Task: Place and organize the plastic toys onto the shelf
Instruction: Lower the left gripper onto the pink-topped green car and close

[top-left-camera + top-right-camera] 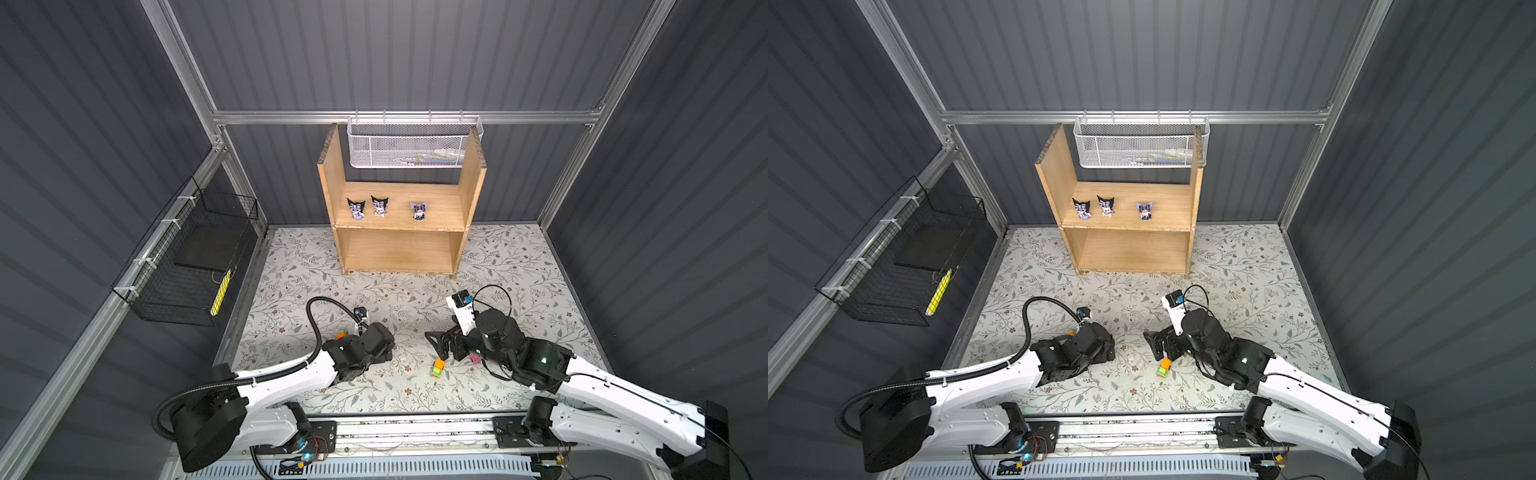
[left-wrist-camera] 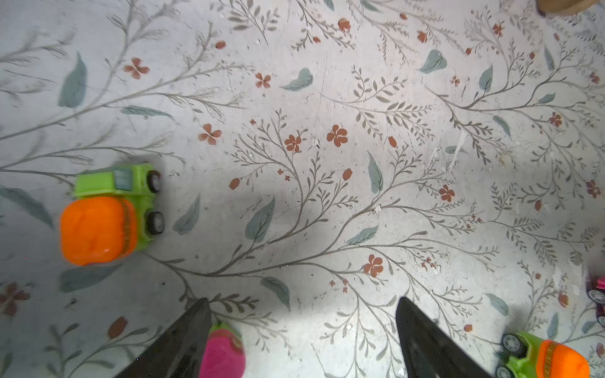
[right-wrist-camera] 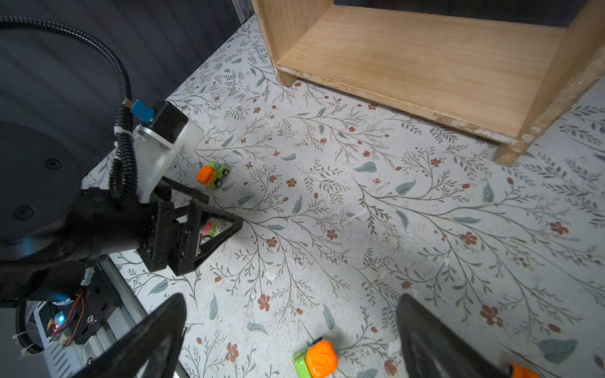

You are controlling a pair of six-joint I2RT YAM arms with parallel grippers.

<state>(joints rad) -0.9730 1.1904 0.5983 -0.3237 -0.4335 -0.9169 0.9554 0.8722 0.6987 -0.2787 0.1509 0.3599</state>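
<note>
Grasp setup: left gripper (image 2: 301, 301) low over the pink car (image 2: 222, 350), jaws apart, nothing held; right gripper (image 3: 291, 297) also spread wide and empty.
Three figurines (image 1: 379, 205) stand on the upper tier of the shelf (image 1: 399, 253); its lower tier is bare, and the cars seen lie on the floral table (image 1: 498, 270), well apart from the shelf. The pink car sits hard by one finger (image 2: 183, 343), off centre. Judged step: grasp it. Shift sideways until the car is midway, then close across the body, not the wheels, since a one-sided push may roll it. Keep clear of the orange-and-green car (image 2: 108, 216) nearby.
</note>
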